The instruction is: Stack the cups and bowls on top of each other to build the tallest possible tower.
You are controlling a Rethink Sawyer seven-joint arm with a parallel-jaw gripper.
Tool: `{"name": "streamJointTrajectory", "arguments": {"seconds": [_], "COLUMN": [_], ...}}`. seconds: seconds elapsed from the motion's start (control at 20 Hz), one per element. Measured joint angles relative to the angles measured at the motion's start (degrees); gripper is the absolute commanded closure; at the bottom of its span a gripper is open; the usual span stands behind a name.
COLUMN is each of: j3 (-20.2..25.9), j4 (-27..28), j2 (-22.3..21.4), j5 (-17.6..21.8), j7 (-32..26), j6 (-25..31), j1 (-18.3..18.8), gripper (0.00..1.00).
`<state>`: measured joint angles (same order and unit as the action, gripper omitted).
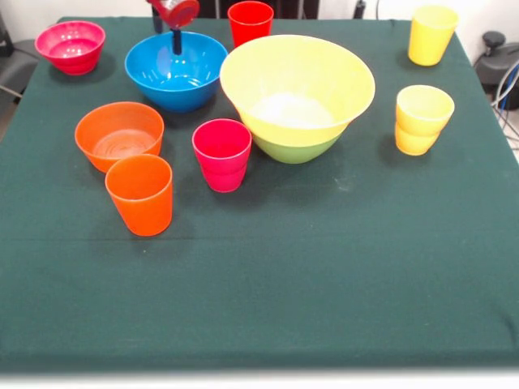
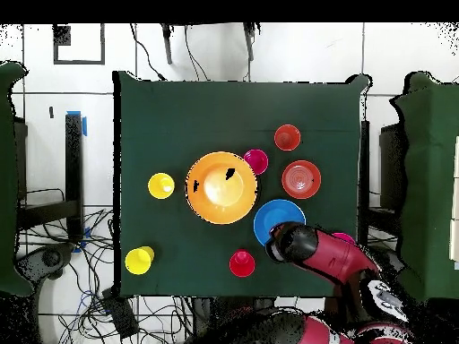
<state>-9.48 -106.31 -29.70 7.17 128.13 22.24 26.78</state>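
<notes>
— While the arm hangs at the far side of the table, where does its gripper point(image 1: 176, 32) sit relative to the bowls?

— Directly over the blue bowl point(image 1: 176, 70). From the front, the red wrist and one dark finger point(image 1: 176, 40) point down into the bowl's mouth, near its far rim. From overhead the arm's head covers the bowl's edge on the robot's side.

— Spread or pressed together?

— Spread. Two dark prongs show below the red housing, and nothing is visibly pinched.

— And the tower?

— So far it is the big yellow bowl point(image 1: 297, 87) nested in the green bowl point(image 1: 296, 149), mid-table, touching nothing else. It stands just beside the blue bowl, on the right in the front view.

— So the coming move turns on what?

— My judgement: the blue bowl lies straight below the tool, so a descent onto its rim is the short path, then a sideways carry to the yellow bowl. The red cup point(image 1: 250, 22) stands just behind that path and could be clipped.

— The rest?

— Scattered apart: magenta bowl point(image 1: 70, 46), orange bowl point(image 1: 119, 134) with the orange cup point(image 1: 140, 194) just in front, magenta cup point(image 1: 221, 154), and two yellow cups point(image 1: 422, 118), point(image 1: 431, 34).
</notes>
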Motion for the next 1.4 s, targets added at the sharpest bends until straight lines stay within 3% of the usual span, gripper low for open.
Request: {"name": "streamJointTrajectory", "arguments": {"seconds": [0.75,1.4], "j3": [-0.02,-0.04], "j4": [0.01,0.01], "j2": [0.42,1.19], "j5": [0.0,-0.01], "j7": [0.0,0.0], "j6": [0.0,-0.01], "j1": [-3.11,-2.61], "gripper": [0.0,0.0]}}
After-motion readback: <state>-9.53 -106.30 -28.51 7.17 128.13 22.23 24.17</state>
